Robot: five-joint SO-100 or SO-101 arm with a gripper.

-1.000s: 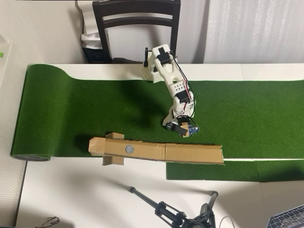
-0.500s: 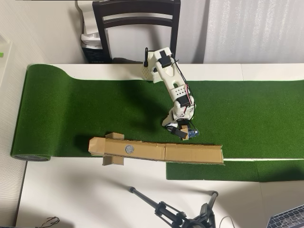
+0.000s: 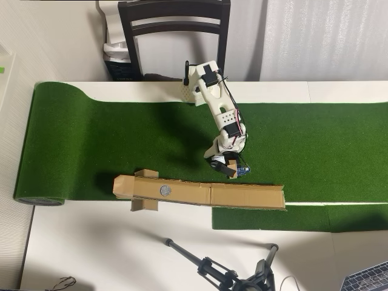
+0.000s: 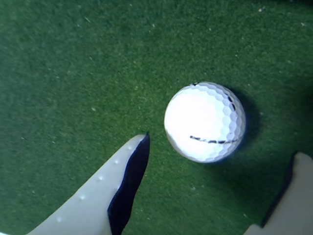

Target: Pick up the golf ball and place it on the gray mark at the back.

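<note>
In the wrist view the white dimpled golf ball point(image 4: 204, 121) with a thin dark printed line lies on the green turf. My gripper point(image 4: 222, 144) is open, with one pale finger point(image 4: 98, 196) at the lower left and the other at the lower right edge. The ball sits between and just past the fingertips, touching neither. In the overhead view the gripper point(image 3: 233, 169) points down at the turf just behind the cardboard strip, and the ball is mostly hidden under it. The round gray mark point(image 3: 165, 190) lies on the cardboard strip, well to the left of the gripper.
A long brown cardboard strip point(image 3: 242, 196) with folded side flaps lies along the turf's front edge. The green turf mat point(image 3: 91, 145) has a rolled left end. A dark chair point(image 3: 176, 27) stands behind the arm's base, and a black tripod point(image 3: 224, 273) lies in front.
</note>
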